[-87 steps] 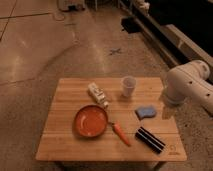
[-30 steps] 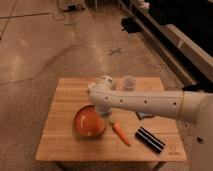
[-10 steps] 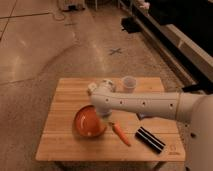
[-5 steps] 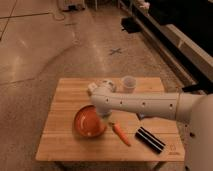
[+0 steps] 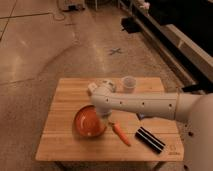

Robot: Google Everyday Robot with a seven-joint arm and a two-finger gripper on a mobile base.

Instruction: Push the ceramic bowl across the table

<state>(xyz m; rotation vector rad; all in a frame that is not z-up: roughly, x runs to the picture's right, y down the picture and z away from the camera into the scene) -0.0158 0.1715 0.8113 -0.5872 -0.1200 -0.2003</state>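
Note:
The ceramic bowl (image 5: 89, 121), orange-red, wide and shallow, sits on the wooden table (image 5: 60, 142) at front left of centre. My white arm reaches in from the right across the table's middle. Its wrist bends down at the bowl's far right side. The gripper (image 5: 104, 118) hangs at the bowl's right rim, between the bowl and an orange carrot (image 5: 120, 134). Whether it touches the rim I cannot tell.
A small white cup (image 5: 129, 84) stands at the back, right of centre. A white packet (image 5: 101, 86) lies behind my wrist. A black bar-shaped object (image 5: 150, 139) lies front right. A blue item (image 5: 142, 117) shows under my arm. A dark mark (image 5: 172, 149) is at the front right corner.
Since the earliest frame my arm has swung from the table's right side over to the bowl's right rim. Over the last second nothing has visibly moved.

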